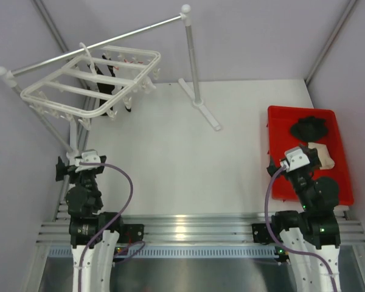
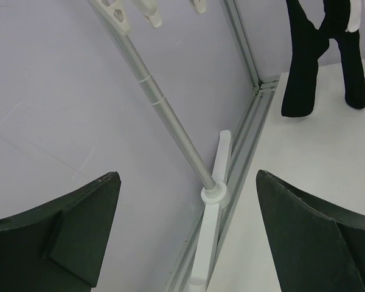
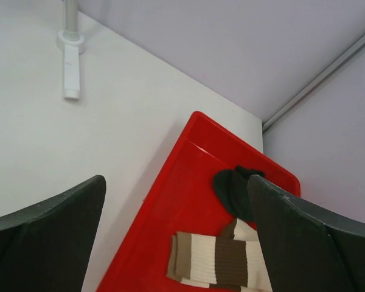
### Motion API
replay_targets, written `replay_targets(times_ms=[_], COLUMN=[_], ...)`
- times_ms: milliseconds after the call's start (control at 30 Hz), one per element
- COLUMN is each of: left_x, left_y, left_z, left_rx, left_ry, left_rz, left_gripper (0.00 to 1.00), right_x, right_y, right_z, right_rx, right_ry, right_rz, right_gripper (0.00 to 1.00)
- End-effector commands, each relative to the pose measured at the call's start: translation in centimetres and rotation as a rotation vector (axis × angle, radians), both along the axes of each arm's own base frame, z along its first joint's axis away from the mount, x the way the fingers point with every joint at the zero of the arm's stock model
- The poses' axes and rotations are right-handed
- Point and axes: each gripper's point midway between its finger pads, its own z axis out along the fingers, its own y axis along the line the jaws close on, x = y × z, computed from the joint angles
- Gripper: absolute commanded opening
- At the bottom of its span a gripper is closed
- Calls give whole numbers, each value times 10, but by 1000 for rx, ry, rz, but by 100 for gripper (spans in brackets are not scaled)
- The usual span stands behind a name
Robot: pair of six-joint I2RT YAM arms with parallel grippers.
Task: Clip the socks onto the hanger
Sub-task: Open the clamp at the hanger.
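The white hanger [image 1: 91, 79] hangs from the rail at the back left. Two black socks [image 2: 304, 67] dangle from its clips [image 2: 149, 12]. A crumpled black sock [image 1: 310, 128] and a cream sock with brown patches [image 1: 325, 155] lie in the red tray [image 1: 280, 112] on the right. Both show in the right wrist view, the black sock [image 3: 231, 188] behind the striped sock [image 3: 219, 261]. My right gripper [image 3: 176, 179] hovers open over the tray's near left part, holding nothing. Near the left rail post, my left gripper [image 2: 187, 176] is open and empty.
A grey metal rail [image 1: 109, 39] with white ball ends spans the back on two posts. One post [image 1: 191, 67] stands mid-table on a white foot [image 1: 207, 112]. The other post [image 2: 170, 128] stands by the left wall, close to my left gripper. Grey walls enclose the table.
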Motion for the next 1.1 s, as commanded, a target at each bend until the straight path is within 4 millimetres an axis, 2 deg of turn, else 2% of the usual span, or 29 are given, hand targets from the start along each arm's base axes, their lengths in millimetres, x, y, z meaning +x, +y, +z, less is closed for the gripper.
replay_targets(times_ms=[0,33,100,133,167,200,233,267,300,333,367,500,533,567,633,667,700,733,767,833,867,900,933,967,1000,1033,1067], left_x=[-16,-21,-25,-33,-34,-36,-44,-45,-47,-55,-52,-53,-56,-50,-51,-47,-46,-45,-46,-49,-49,-52,-49,-48,-50,-50,-52], left_y=[-1,-8,-15,-20,-27,-31,-34,-38,-40,-41,-44,-61,-62,-64,-72,-72,-77,-85,-88,-92,-94,-103,-106,-114,-120,-125,-134], left_z=[39,53,55,69,74,70,83,84,85,97,99,122,134,137,152,157,161,170,177,192,196,202,204,205,209,214,217], left_rx=[0,2,-22,-25,-30,-63,-77,-97,-155,-184,-218,-347,-366,-391,-412,-450,-482,-488,-504,-551,-561,-578,-596,-605,-620,-621,-617], left_ry=[-99,-122,-102,-125,-126,-104,-129,-119,-124,-151,-139,-167,-196,-188,-210,-226,-232,-231,-247,-298,-310,-313,-302,-286,-289,-291,-278], left_rz=[-7,-51,-98,-127,-169,-191,-209,-229,-241,-251,-260,-350,-362,-369,-417,-412,-438,-484,-503,-539,-551,-601,-617,-661,-696,-723,-779], left_gripper=[98,98,98,98,98,98,98,98,98,98,98,98,98,98,98,98,98,98,98,98,98,98,98,98,98,98,98], right_x=[2,4,14,18,26,31,35,42,47,51,58,76,81,90,97,102,104,101,110,106,112,111,101,104,99,86,88], right_y=[15,19,30,33,39,43,45,52,56,60,67,93,99,114,133,154,165,184,197,225,239,250,268,283,293,312,329], right_z=[14,14,15,16,12,20,23,22,34,38,34,54,62,65,72,82,87,93,105,117,127,132,138,139,149,152,152], right_rx=[35,40,82,100,133,146,161,195,206,220,253,330,339,351,339,334,340,354,368,404,422,440,466,477,492,504,508], right_ry=[-42,-40,-18,-9,29,2,-1,18,-23,-32,11,3,-17,1,1,-20,-28,-33,-63,-76,-99,-108,-112,-116,-158,-158,-154], right_rz=[78,98,152,165,194,210,223,253,275,296,333,456,477,499,529,568,589,633,653,716,741,764,818,846,879,929,952], right_gripper=[100,100,100,100,100,100,100,100,100,100,100,100,100,100,100,100,100,100,100,100,100,100,100,100,100,98,97])
